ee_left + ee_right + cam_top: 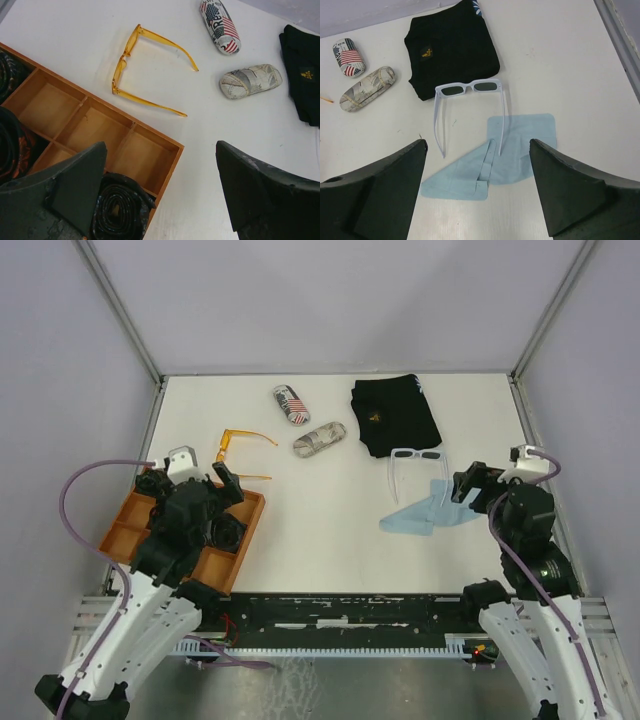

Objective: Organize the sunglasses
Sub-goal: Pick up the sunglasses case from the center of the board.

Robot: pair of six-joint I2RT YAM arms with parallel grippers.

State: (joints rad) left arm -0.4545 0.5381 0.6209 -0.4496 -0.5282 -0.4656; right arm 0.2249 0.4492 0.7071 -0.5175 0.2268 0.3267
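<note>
Currently amber sunglasses (121,62) and white dark-lensed sunglasses (469,88) lie unfolded; left tool (160,150) and right tool (477,145) gape.

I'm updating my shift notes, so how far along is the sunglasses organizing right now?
Done: nothing visibly. The translucent amber sunglasses lie unfolded on the white table beside the orange wooden compartment tray. The white-framed dark-lensed sunglasses lie unfolded with one arm over the light blue cloth. In hand: nothing; left pincer and right pincer are open and empty. Left: both pairs need putting away.
</note>
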